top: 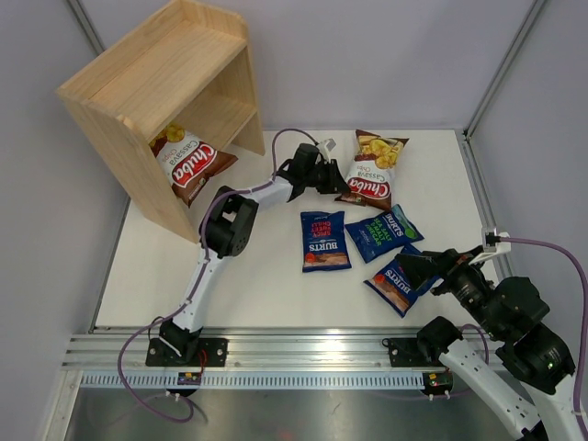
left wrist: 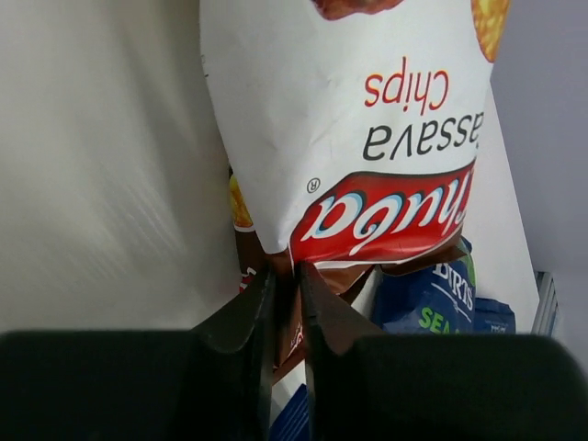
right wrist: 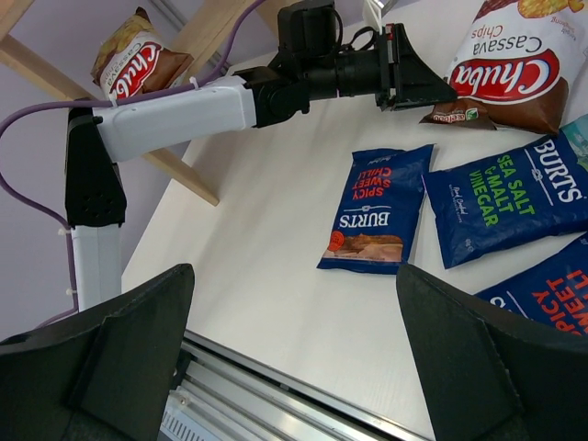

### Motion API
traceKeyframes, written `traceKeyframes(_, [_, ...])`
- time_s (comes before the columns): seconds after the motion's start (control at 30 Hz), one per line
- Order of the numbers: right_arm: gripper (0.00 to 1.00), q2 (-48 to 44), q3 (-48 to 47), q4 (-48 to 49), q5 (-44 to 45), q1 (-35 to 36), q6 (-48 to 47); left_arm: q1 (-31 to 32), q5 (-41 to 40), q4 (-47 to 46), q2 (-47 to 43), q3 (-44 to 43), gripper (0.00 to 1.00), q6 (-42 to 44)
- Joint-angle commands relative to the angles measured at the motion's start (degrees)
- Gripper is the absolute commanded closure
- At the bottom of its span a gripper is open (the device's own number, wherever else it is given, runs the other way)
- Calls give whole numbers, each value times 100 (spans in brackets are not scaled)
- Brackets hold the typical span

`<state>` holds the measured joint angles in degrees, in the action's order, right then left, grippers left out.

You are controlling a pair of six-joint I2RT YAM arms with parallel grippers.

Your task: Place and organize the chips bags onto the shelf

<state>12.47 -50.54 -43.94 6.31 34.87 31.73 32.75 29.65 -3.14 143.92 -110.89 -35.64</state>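
Observation:
The wooden shelf (top: 165, 83) stands tilted at the back left. One Chuba bag (top: 190, 163) lies in its lower tier. A second Chuba bag (top: 372, 170) lies on the table at the back. My left gripper (top: 336, 179) is shut on its brown bottom edge (left wrist: 287, 294); the bag (left wrist: 358, 119) fills the left wrist view. Three blue Burts bags lie flat: a red-label one (top: 323, 241), a green-label one (top: 383, 231) and a third (top: 397, 283). My right gripper (top: 411, 266) is open and empty over the third bag's edge. In the right wrist view the gripper (right wrist: 294, 276) frames bare table.
The white table (top: 239, 276) ends at a metal rail (top: 294, 354) in front. Grey walls close in the back and sides. The left arm (right wrist: 175, 115) stretches across between the shelf and the bags. A purple cable (top: 542, 246) trails from the right arm.

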Motion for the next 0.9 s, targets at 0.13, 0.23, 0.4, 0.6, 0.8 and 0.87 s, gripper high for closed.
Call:
traceKeyframes(0.13, [0, 19, 36, 211, 20, 28, -52, 56, -477, -1519, -1066, 1162, 100, -539])
traceKeyframes(0.23, [1, 124, 106, 272, 98, 28, -79, 56, -679, -2433, -1576, 1735, 100, -960])
traceKeyframes(0.4, [1, 817, 141, 176, 748, 20, 35, 65, -925, -3175, -2113, 2370, 100, -1559])
traceKeyframes(0.6, [1, 2153, 71, 764, 960, 28, 106, 91, -1425, -3387, -2736, 2809, 100, -2184])
traceKeyframes(0.8, [1, 3190, -578, 1309, 1188, -112, 316, 179, -1708, -3290, -3378, 3100, 100, -2316])
traceKeyframes(0.87, [1, 3497, -859, 1388, 1040, -470, 624, 205, -1725, -3360, -3536, 3266, 100, -2342])
